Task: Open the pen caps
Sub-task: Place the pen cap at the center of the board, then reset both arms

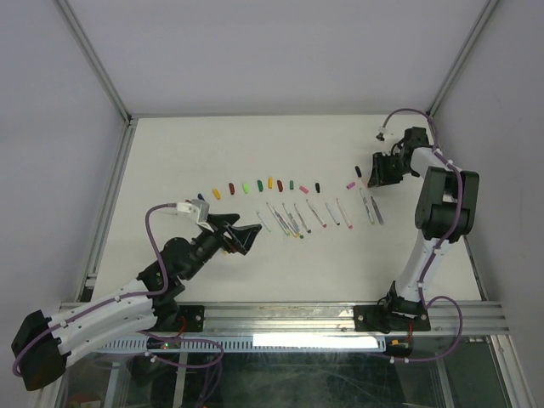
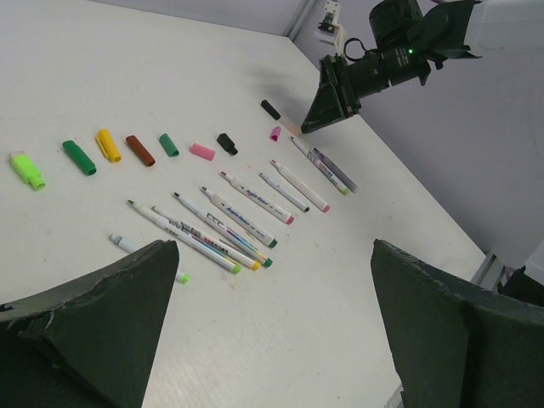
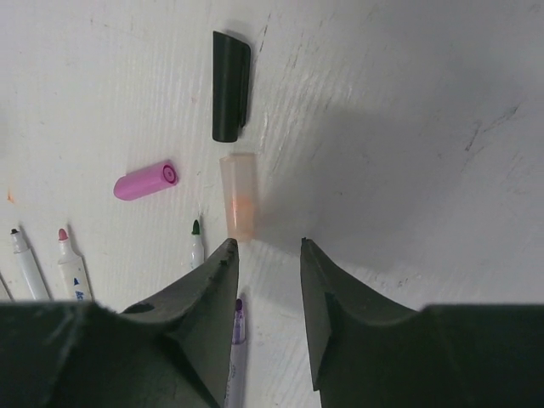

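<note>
A row of small pen caps [image 1: 270,183] of many colours lies across the table, above a row of uncapped pens [image 1: 299,218]. In the right wrist view a black cap [image 3: 229,85], a pink cap [image 3: 144,182] and a pale translucent orange cap [image 3: 238,197] lie just ahead of my right gripper [image 3: 269,246]. Its jaws are slightly apart and empty, low over the table; the left tip is right by the orange cap's near end. My left gripper [image 2: 274,248] is wide open and empty, near the left end of the pens [image 2: 238,219]. The caps [image 2: 140,150] lie beyond them.
A purple pen tip [image 3: 238,316] and a green one [image 3: 196,238] lie by my right gripper's left finger. My right gripper [image 2: 327,102] shows in the left wrist view at the far end of the rows. The table's metal rail [image 1: 280,316] runs along the near edge.
</note>
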You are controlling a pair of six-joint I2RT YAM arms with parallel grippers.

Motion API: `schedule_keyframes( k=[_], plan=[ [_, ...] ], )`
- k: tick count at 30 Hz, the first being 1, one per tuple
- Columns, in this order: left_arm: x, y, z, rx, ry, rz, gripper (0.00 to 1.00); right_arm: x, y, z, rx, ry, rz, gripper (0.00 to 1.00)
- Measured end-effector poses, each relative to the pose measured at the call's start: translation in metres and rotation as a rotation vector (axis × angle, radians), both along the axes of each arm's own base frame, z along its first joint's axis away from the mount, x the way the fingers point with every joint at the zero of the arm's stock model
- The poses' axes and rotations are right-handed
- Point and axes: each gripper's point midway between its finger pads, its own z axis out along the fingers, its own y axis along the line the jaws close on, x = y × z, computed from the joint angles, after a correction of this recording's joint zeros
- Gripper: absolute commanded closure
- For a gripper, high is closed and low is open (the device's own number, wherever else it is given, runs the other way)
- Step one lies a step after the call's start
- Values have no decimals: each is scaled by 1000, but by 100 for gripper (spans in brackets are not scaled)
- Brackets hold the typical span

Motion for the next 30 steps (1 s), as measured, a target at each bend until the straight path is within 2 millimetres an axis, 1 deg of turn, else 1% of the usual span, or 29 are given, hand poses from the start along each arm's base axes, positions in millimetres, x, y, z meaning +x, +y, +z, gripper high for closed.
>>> schedule_keyframes(
  k=[3, 7, 9, 10, 13, 14, 15, 16, 18, 20, 21, 23, 24, 26, 28, 30],
  plan=[
    [0, -1, 2, 12, 8, -4, 1, -1, -2, 5, -2, -11, -1, 61],
    [1, -2, 12, 23, 19, -3, 1, -8, -4, 20, -8, -41, 7, 60],
    [6, -1, 22, 31, 27, 9, 1, -13, -6, 33, -14, -72, 17, 59],
    [9, 0, 28, 35, 31, 11, 1, -16, -6, 43, -16, -98, 24, 58],
    [30, 11, 52, 33, 37, 47, 1, -25, -4, 76, -21, -187, 50, 54],
    [39, 16, 60, 30, 37, 66, 1, -29, -2, 90, -22, -226, 62, 51],
    [50, 23, 71, 23, 38, 84, 1, -32, -1, 106, -27, -271, 75, 46],
    [56, 26, 78, 18, 40, 94, 1, -35, 0, 120, -30, -311, 84, 39],
    [70, 35, 89, 22, 56, 114, 1, -41, 3, 155, -48, -415, 100, 23],
    [78, 38, 100, 32, 74, 117, 1, -48, 4, 194, -71, -538, 112, 5],
    [81, 40, 106, 36, 80, 119, 1, -52, 3, 211, -81, -591, 108, 2],
    [85, 43, 118, 44, 89, 123, 1, -61, 1, 252, -108, -721, 101, 2],
    [86, 46, 128, 52, 93, 129, 1, -66, 0, 271, -119, -782, 97, 2],
    [87, 48, 149, 58, 79, 135, 1, -75, 0, 303, -123, -866, 86, 2],
    [85, 52, 177, 61, 49, 142, 1, -78, 1, 334, -105, -919, 63, 2],
    [78, 57, 208, 63, 6, 145, 1, -78, 4, 366, -71, -960, 38, 2]
  ],
)
